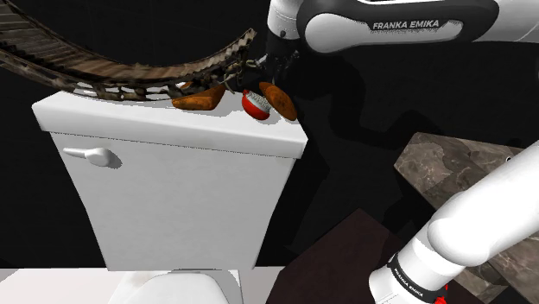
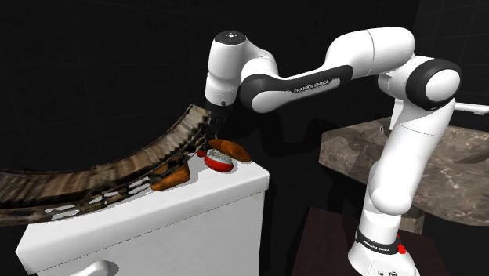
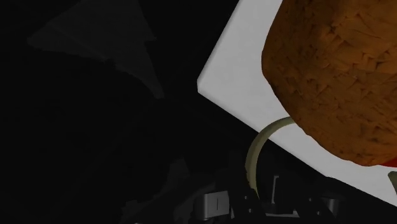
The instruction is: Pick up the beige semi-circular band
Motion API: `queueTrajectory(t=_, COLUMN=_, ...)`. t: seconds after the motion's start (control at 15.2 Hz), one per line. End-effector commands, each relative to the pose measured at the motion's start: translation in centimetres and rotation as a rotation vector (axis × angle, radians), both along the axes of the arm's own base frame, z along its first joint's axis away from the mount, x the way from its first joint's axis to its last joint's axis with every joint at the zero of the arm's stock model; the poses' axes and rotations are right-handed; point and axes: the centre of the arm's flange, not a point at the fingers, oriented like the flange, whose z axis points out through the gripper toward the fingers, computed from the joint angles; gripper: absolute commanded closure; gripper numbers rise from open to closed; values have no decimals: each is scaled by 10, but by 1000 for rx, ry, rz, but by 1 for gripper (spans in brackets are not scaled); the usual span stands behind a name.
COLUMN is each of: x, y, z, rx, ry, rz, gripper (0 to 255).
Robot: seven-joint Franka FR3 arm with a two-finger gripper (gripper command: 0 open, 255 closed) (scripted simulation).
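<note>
A long, ribbed, brown-beige arc, not the band, sweeps in from the shoulder view's left, above the white toilet tank lid (image 1: 129,121). Its near end rises to my gripper (image 1: 259,62). From the second exterior view the arc (image 2: 117,168) curves up to the gripper (image 2: 213,129) and throws a shadow on the lid. In the wrist view, the band (image 3: 253,159) is a thin beige curve running down between the fingers of the gripper (image 3: 248,200), which is shut on it.
Two orange-brown lumps (image 1: 199,99) (image 1: 279,99) and a small red and white thing (image 1: 255,104) lie on the lid under the gripper. A flush lever (image 1: 86,155) sits on the tank's front. A dark marble counter (image 2: 439,165) stands beside the arm.
</note>
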Motion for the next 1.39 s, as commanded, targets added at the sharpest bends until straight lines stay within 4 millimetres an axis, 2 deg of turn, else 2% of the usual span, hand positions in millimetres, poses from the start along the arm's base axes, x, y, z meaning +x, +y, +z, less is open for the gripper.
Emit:
queueTrajectory(t=0.0, x=0, y=0, z=0, rx=0, ry=0, rz=0, gripper=255)
queueTrajectory(t=0.4, x=0, y=0, z=0, rx=0, ry=0, rz=0, gripper=255)
queueTrajectory(t=1.32, x=0, y=0, z=74, rx=0, ry=0, rz=0, gripper=255)
